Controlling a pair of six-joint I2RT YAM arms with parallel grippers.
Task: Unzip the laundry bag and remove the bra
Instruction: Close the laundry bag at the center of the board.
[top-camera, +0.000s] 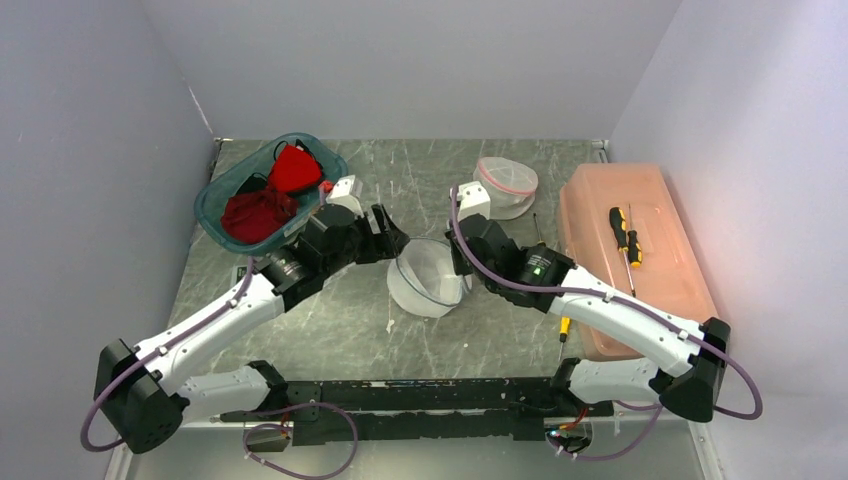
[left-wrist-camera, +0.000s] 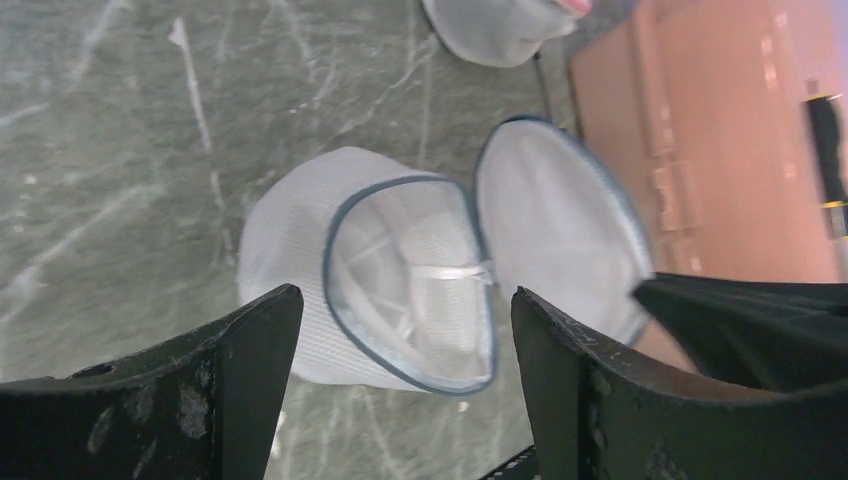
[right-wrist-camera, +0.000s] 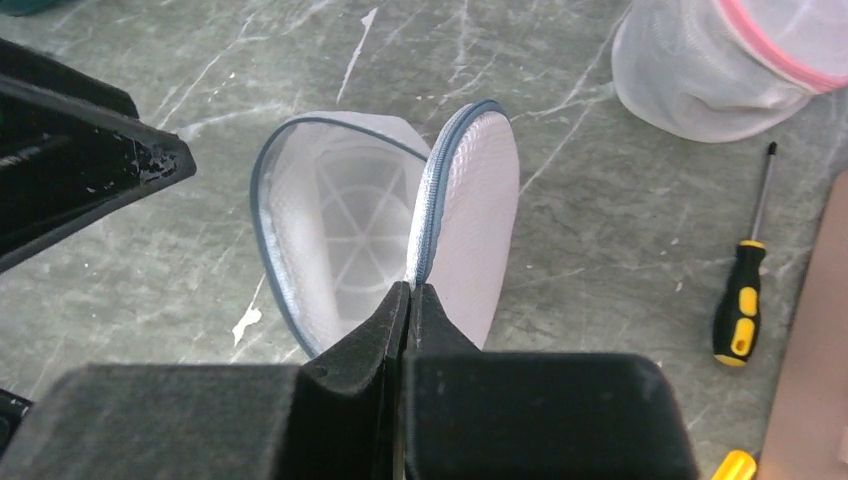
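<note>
The white mesh laundry bag (top-camera: 425, 285) (left-wrist-camera: 295, 245) (right-wrist-camera: 345, 215) lies mid-table with its grey-blue zip undone and its round flap (left-wrist-camera: 560, 215) (right-wrist-camera: 480, 195) standing up. Inside I see white mesh and white spokes at the bottom. My right gripper (top-camera: 458, 262) (right-wrist-camera: 410, 287) is shut on the zip edge of that flap. My left gripper (top-camera: 395, 240) (left-wrist-camera: 405, 295) hovers just left of the bag's mouth, open, nothing between its fingers. A red bra (top-camera: 294, 169) lies with dark red cloth (top-camera: 257, 213) in the teal basket (top-camera: 212, 205) at the back left.
A second mesh bag with a pink zip (top-camera: 506, 186) (right-wrist-camera: 712, 70) sits behind the right arm. A salmon lidded box (top-camera: 640, 275) (left-wrist-camera: 720, 150) along the right side carries a screwdriver (top-camera: 624, 235). Another yellow-black screwdriver (right-wrist-camera: 742, 295) lies on the table beside it.
</note>
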